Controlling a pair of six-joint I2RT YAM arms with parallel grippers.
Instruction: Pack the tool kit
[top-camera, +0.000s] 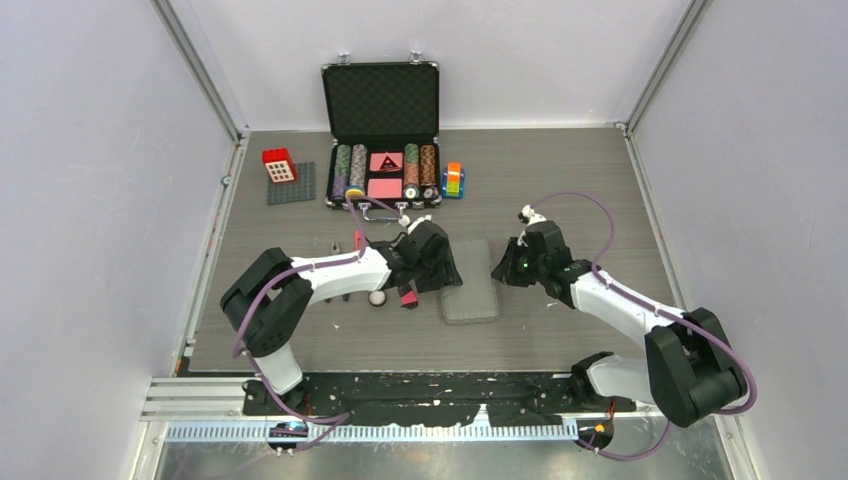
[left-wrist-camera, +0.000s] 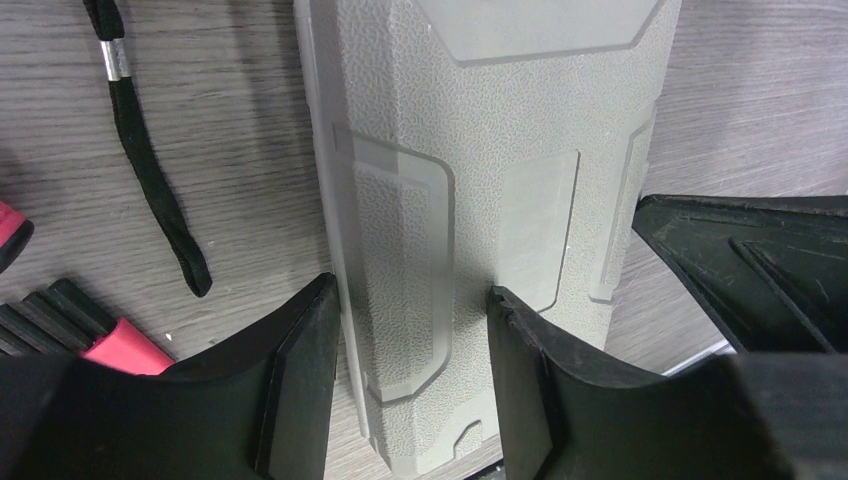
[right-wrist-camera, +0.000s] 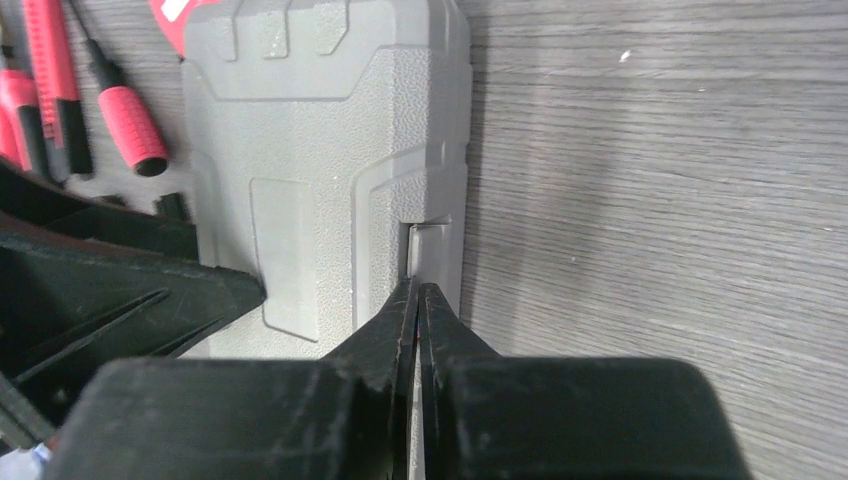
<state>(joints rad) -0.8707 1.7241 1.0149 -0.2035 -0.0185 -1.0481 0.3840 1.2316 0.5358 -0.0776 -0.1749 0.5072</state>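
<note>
1. Top view: the left arm is stretched rightward over the worktop. The left claw is set at the left edge of the closed grey tool-kit case, which lies flat in the middle of the worktop. The right arm is bent in from the right, with the right claw at the case's right edge. Red-and-black tools lie loose just left of the case. Wood-grain worktop stretches from the case's right edge to the side wall. The open poker-chip case stands well behind.
2. Left wrist view: the left claw is spread, one finger beside the case's long edge and the other over the lid. Whether either finger touches cannot be told. A black strap lies apart to the left.
3. Right wrist view: the right claw is pressed together, its tips set at the latch notch in the case's edge. Nothing is seen between them. A red-handled screwdriver lies beyond the case's far edge.
</note>
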